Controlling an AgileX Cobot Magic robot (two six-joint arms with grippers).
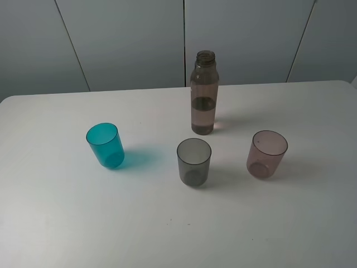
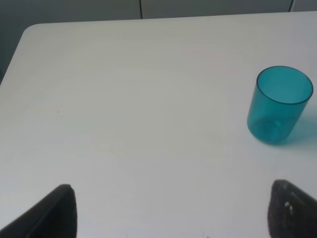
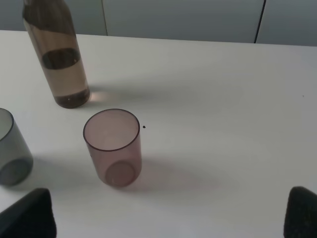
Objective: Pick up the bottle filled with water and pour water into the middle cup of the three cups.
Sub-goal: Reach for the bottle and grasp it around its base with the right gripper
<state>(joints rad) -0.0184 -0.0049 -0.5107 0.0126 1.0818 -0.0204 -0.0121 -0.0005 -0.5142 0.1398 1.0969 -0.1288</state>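
Note:
The brownish-pink bottle (image 1: 203, 94) stands upright and capless at the back middle of the white table, with water (image 1: 203, 114) up to about half its height. The smoky grey middle cup (image 1: 194, 162) stands in front of it, between the teal cup (image 1: 105, 145) on the left and the pinkish-mauve cup (image 1: 266, 154) on the right. All three cups look empty. My left gripper (image 2: 173, 218) is open, with the teal cup (image 2: 279, 105) ahead of it. My right gripper (image 3: 166, 218) is open, facing the mauve cup (image 3: 113, 147), the bottle (image 3: 56, 56) and the grey cup (image 3: 11, 148). Neither arm shows in the high view.
The white table (image 1: 67, 223) ends at a rounded back left corner (image 2: 34, 29). Grey wall panels (image 1: 128, 39) stand behind its far edge.

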